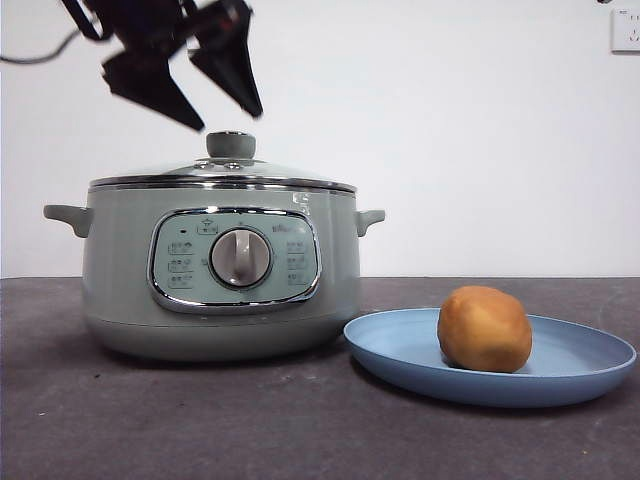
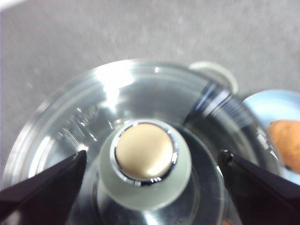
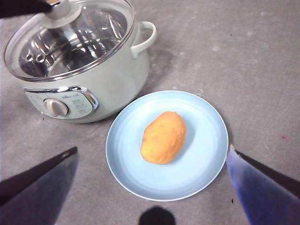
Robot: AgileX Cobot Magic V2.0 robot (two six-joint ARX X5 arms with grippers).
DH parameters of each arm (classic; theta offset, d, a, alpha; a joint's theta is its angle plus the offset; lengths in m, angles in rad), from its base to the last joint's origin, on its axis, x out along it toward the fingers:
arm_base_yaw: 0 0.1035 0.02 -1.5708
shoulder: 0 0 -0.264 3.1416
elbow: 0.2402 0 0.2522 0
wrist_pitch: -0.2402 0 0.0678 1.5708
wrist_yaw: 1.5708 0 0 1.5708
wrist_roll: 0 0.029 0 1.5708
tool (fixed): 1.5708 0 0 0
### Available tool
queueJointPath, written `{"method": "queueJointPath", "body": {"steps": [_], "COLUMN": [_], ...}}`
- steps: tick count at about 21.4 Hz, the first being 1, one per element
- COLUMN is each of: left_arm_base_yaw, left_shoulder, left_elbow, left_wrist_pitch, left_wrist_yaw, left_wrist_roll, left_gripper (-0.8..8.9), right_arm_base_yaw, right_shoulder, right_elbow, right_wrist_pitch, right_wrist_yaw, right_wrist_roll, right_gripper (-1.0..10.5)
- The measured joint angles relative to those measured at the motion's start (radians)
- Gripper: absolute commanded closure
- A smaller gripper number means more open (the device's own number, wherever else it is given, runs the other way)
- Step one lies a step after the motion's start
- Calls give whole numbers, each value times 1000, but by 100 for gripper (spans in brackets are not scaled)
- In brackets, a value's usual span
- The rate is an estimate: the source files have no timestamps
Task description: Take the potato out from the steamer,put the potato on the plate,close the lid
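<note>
On the left, the left gripper [image 1: 222,115] hangs just above the lid [image 1: 222,174], jaws spread wide to either side of the knob [image 2: 145,164] and clear of it; the lid sits flat on the steamer [image 1: 220,270], so closing looks done and the left arm's way out is straight up. To the right, the potato [image 1: 484,328] lies on the plate [image 1: 585,375] beside the pot. The right gripper [image 3: 152,161] is held off to the side of that plate, facing it, also wide open, holding nothing.
</note>
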Motion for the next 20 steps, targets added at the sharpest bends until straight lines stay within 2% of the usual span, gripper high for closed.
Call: {"method": "queueJointPath", "body": {"steps": [7,11,18,20], "left_arm_base_yaw": [0,-3,-7,-7], "left_shoulder": [-138,-247,-412,-444], "left_elbow": [0,0,0,0], "left_wrist_pitch": [-122,-264,-489,-538], "left_wrist_yaw": [3,25,159,166], "left_wrist_roll": [0,-11,-45,-45], "left_gripper": [339,343,349,403], "right_arm_base_yaw": [0,0,0,0], "right_shoulder": [0,1,21,24], "right_elbow": [0,0,0,0], "right_wrist_pitch": [-8,-31,-31,-31], "right_wrist_yaw": [-16,-97,-298,-330], "right_wrist_roll": [0,0,1,1], "right_gripper": [380,383,384,388]}}
